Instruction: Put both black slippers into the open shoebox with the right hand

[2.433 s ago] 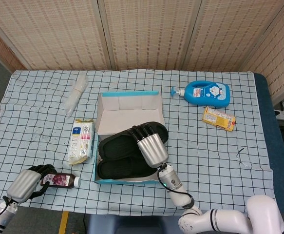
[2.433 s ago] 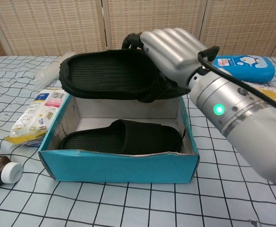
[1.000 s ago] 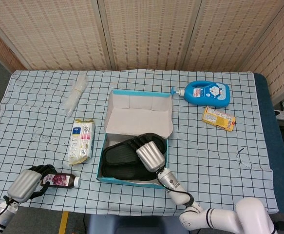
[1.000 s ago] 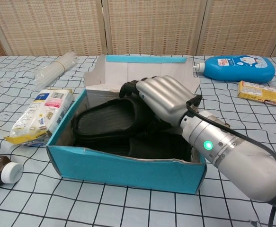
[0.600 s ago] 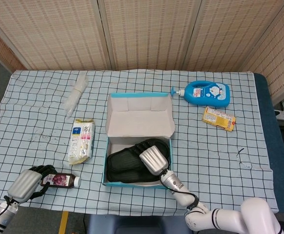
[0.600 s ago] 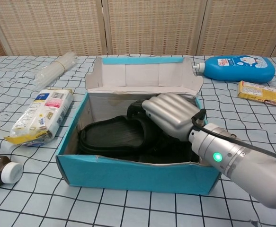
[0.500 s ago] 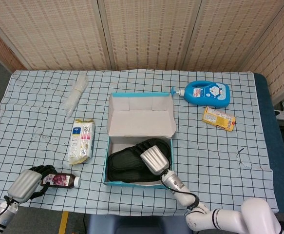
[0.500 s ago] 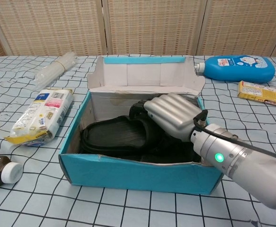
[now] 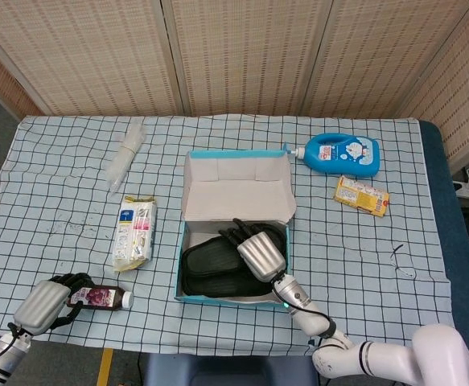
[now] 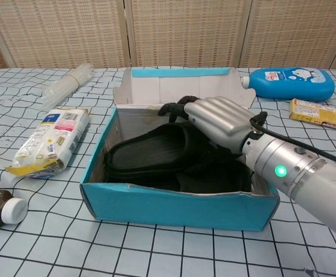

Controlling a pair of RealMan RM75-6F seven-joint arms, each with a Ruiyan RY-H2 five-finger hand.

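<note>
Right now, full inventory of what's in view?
shoebox: 1, teal outside, white inside, table centre, lid up
black slippers: 2, black, stacked inside the shoebox
blue bottle: 1, far right, lying flat
yellow packet: 1, right, nearer than the blue bottle
white packet: 1, left of the shoebox
clear plastic sleeve: 1, far left
dark bottle: 1, white cap, near left
left hand: at the dark bottle
right hand: over the slippers
</note>
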